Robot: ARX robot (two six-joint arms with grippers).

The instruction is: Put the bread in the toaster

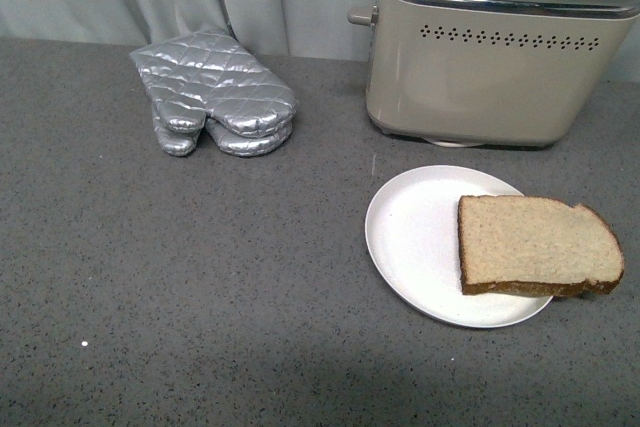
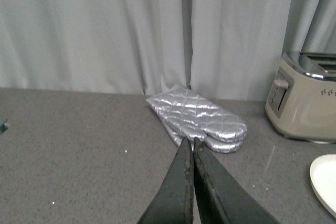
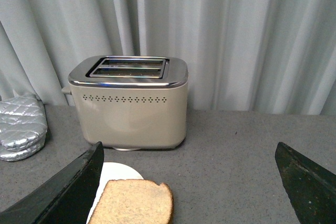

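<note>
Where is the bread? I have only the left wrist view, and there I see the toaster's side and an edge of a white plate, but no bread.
Observer: The bread lies flat on the white plate, in front of the toaster, and overhangs the plate's right rim.
Operator: Is something already in the slots on top?
Observer: No, in the right wrist view nothing stands out of either slot.
Operator: And the other arm?
Observer: The right pincer is wide open and holds nothing.
</note>
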